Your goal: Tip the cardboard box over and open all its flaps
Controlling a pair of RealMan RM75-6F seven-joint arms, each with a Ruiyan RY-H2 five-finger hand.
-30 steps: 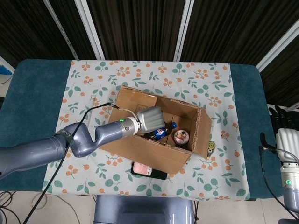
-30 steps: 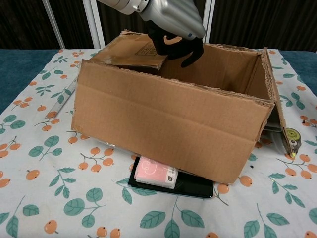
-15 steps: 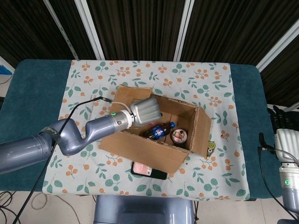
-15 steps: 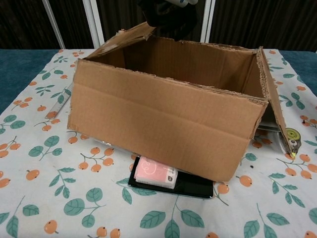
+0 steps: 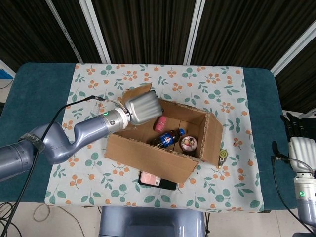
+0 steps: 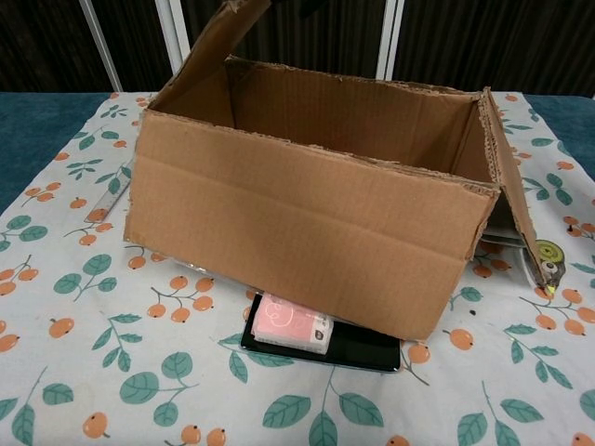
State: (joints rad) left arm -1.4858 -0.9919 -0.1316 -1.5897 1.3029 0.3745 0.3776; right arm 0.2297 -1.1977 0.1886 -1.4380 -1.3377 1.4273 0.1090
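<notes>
The cardboard box (image 5: 148, 152) (image 6: 307, 218) stands upright and open-topped on the flowered cloth. Inside lie a dark bottle (image 5: 168, 138), a pink item (image 5: 160, 124) and a round cup (image 5: 189, 143). Its left flap (image 5: 136, 92) (image 6: 218, 37) is tilted up but still leans inward. My left hand (image 5: 143, 109) rests against that flap's inner side, its fingers hidden under its silver back. The right flap (image 5: 215, 140) (image 6: 509, 172) hangs outward. My right hand (image 5: 295, 132) stays at the far right table edge, dark fingers apart, holding nothing.
A pink packet (image 6: 293, 321) on a black tray (image 6: 363, 348) pokes out from under the box's front edge. A small yellow-green object (image 6: 548, 255) lies beside the right flap. A ruler (image 6: 116, 186) lies on the cloth to the left.
My left hand has risen out of the box and moved left and back, swinging the left flap from lying over the opening to standing up. The right hand stayed put.
</notes>
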